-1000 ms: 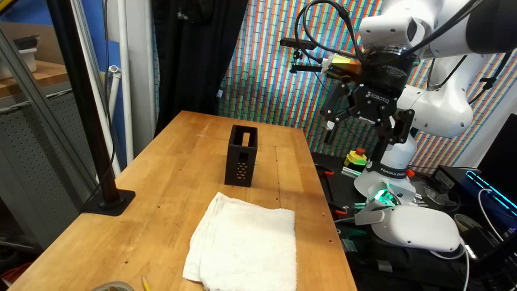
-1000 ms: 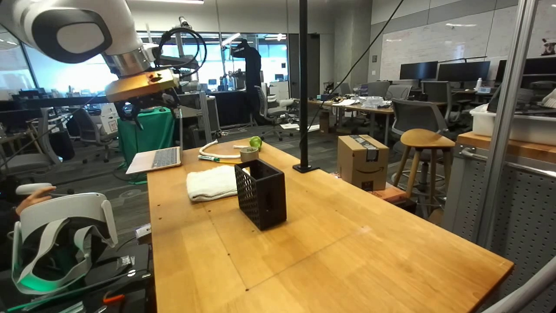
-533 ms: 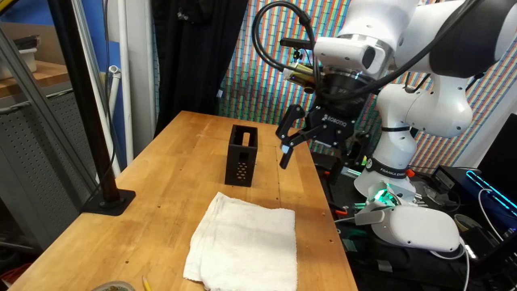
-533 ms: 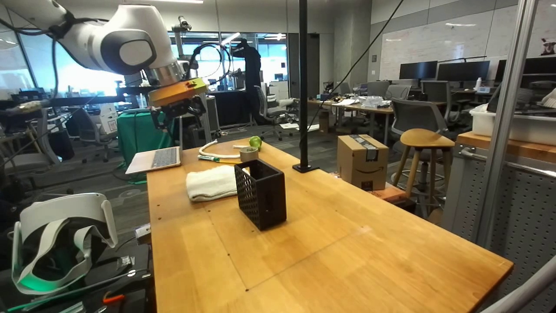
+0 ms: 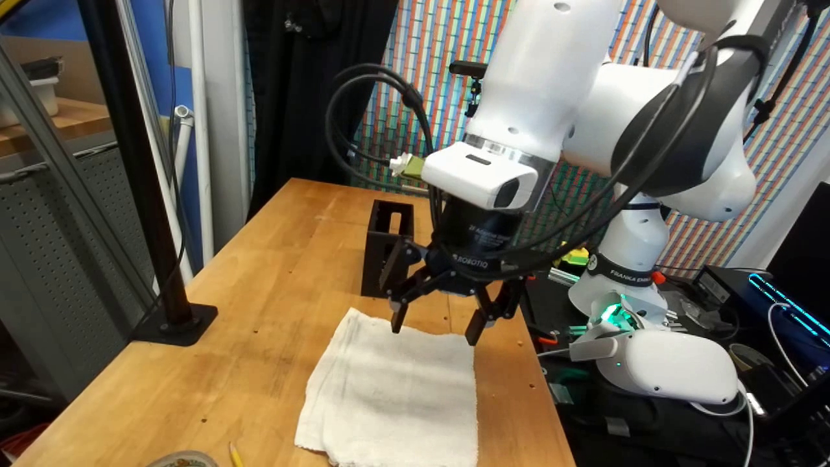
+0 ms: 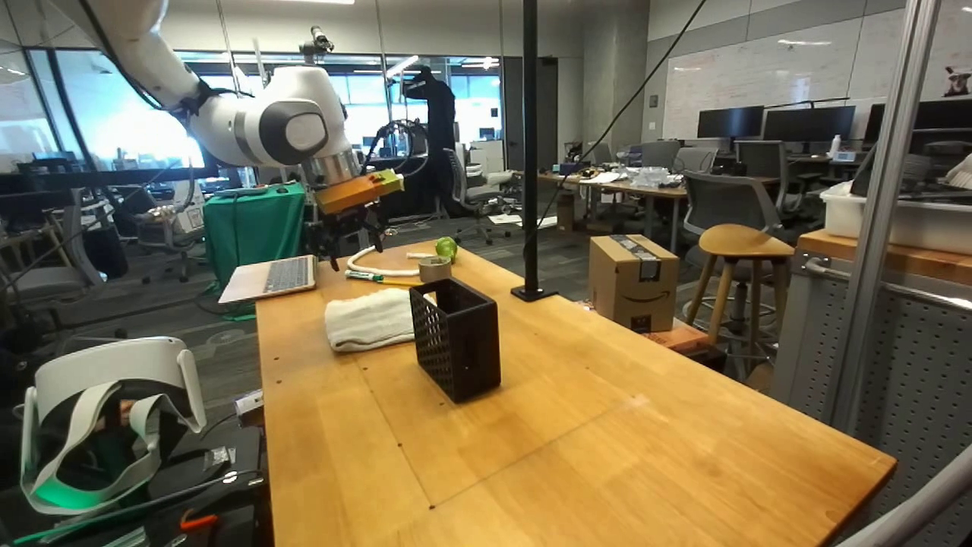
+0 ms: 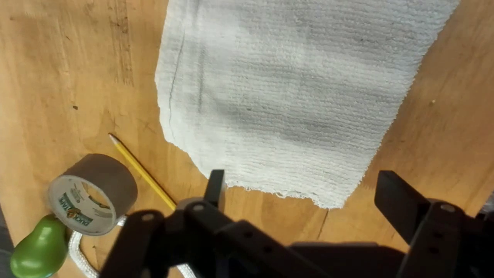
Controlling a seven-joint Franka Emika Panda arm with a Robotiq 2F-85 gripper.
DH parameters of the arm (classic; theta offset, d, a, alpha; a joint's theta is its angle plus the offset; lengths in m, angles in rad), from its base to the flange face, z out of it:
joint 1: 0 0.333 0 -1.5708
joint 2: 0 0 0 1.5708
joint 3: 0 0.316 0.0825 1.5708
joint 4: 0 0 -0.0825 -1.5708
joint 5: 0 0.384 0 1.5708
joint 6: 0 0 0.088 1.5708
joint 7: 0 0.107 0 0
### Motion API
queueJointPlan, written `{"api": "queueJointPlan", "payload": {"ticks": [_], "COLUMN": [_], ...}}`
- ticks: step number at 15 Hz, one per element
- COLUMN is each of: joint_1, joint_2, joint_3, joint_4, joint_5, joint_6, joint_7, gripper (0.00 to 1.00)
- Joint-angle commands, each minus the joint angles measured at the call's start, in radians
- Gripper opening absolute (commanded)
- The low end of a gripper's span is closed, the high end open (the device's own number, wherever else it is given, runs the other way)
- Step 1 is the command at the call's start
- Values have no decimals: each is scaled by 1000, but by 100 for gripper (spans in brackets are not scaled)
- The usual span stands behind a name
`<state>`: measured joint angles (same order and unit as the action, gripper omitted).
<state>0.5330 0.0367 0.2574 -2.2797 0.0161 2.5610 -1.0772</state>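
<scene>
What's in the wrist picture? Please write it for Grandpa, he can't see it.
The gripper, open and empty, hangs over one end of a white towel on a wooden table. At the picture's lower left are a yellow pencil, a roll of tape, white rope and a shiny green pear-shaped thing.

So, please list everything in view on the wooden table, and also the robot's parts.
Towel: 1, white, on table
Crate: 1, black, near towel
Pencil: 1, yellow, near towel
Tape roll: 1, grey, near pencil
Pear-shaped object: 1, green, beside tape roll
Cord: 1, white, near tape roll
Marker-like item: 1, green-white, near pencil
Laptop: 1, pinkish, at table edge
Pole: 1, black, at table edge
Arm: 1, white, above table
Gripper: 1, black, open, above table
</scene>
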Motion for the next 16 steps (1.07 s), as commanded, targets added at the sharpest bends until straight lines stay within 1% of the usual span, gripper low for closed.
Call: {"api": "queueJointPlan", "payload": {"ticks": [1, 3, 7, 9, 11, 14, 16], "joint_1": [-57, -71, -84, -91, -99, -115, -122], "joint_2": [123, 176, 284, 329, 367, 401, 399], "joint_3": [61, 69, 49, 47, 49, 62, 72], "joint_4": [111, 141, 186, 209, 226, 230, 219], "joint_5": [-138, -200, -344, -381, -398, -372, -358], "joint_6": [-11, -27, -58, -96, -130, -165, -181], "joint_7": [74, 108, 189, 214, 229, 230, 235], "gripper": [100, 100, 100, 100, 100, 100, 100]}}
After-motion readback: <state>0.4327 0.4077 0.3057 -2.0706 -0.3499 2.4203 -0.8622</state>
